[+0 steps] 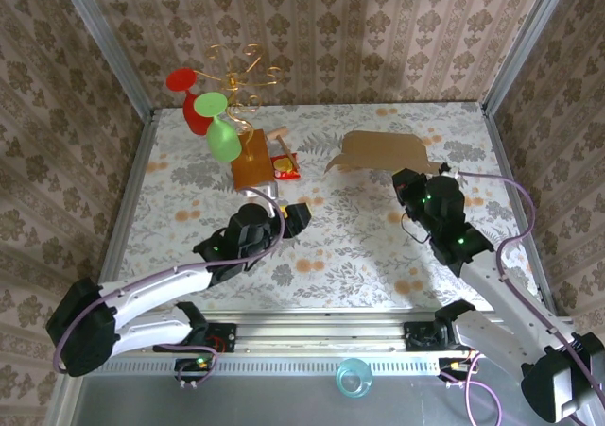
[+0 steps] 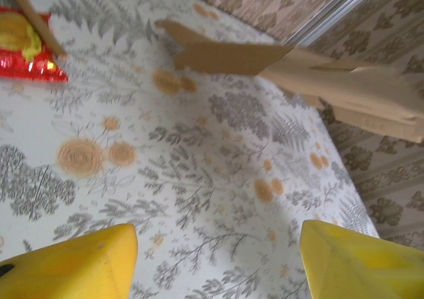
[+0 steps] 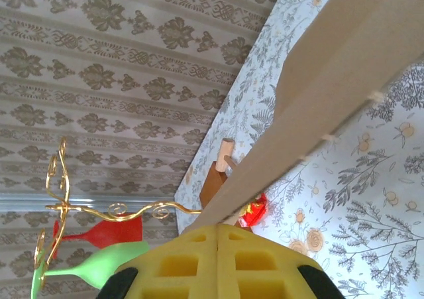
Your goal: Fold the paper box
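The paper box (image 1: 378, 150), a flat brown cardboard sheet with flaps, is raised off the table at the back right. My right gripper (image 1: 408, 182) holds its near right edge. In the right wrist view the yellow pads (image 3: 199, 266) are pressed together on the edge of the paper box (image 3: 331, 67), which runs up and away to the right. My left gripper (image 1: 298, 213) hovers over the bare table middle, left of the sheet. Its yellow fingers (image 2: 73, 266) stand wide apart with nothing between them, and the paper box (image 2: 331, 73) hangs ahead at the upper right.
An orange-brown wooden block (image 1: 250, 160) with a gold wire stand (image 1: 241, 72) sits at the back left, carrying red (image 1: 180, 81) and green (image 1: 224, 138) plastic glasses. A red snack packet (image 1: 286, 167) lies beside it. A teal cup (image 1: 354, 377) sits below the table's near rail.
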`<control>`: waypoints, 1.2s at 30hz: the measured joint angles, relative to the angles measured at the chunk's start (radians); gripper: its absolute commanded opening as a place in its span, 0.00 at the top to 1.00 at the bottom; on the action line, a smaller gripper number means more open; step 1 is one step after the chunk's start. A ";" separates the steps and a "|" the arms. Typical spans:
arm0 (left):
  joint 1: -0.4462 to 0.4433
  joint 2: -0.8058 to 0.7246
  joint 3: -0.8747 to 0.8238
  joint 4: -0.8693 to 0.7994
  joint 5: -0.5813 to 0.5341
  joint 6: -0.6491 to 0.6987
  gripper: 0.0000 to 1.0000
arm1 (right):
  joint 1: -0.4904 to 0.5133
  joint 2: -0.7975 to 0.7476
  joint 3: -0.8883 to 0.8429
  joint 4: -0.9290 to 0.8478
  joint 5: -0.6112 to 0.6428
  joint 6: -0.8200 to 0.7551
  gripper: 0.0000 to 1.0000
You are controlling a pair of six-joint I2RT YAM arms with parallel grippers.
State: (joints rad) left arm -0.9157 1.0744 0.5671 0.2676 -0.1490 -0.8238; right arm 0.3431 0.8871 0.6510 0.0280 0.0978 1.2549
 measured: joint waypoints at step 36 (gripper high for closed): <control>0.054 0.740 0.129 0.480 0.177 -0.360 0.42 | -0.029 0.455 -0.331 0.418 -0.216 0.386 0.45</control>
State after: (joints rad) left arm -0.8619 1.8145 0.6964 0.7479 0.0280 -1.1839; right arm 0.3138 1.3426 0.3199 0.4461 -0.1184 1.6413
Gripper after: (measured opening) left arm 0.588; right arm 0.552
